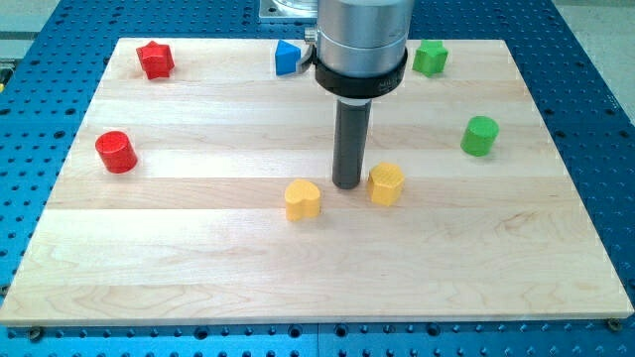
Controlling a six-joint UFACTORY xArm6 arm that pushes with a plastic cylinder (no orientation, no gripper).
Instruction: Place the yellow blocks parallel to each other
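Two yellow blocks lie near the middle of the wooden board (198,278). A yellow heart-shaped block (303,199) is at the view's left of a yellow hexagonal block (386,183). My tip (347,184) rests on the board between them, close against the left side of the hexagonal block and a short gap up and right of the heart block. The rod rises from there into a wide grey and black cylinder (362,45).
A red star block (156,59) sits at the top left, a red cylinder (116,152) at the left. A blue block (288,58) sits at the top, partly behind the arm. A green star-like block (430,58) and a green cylinder (479,136) are at the right.
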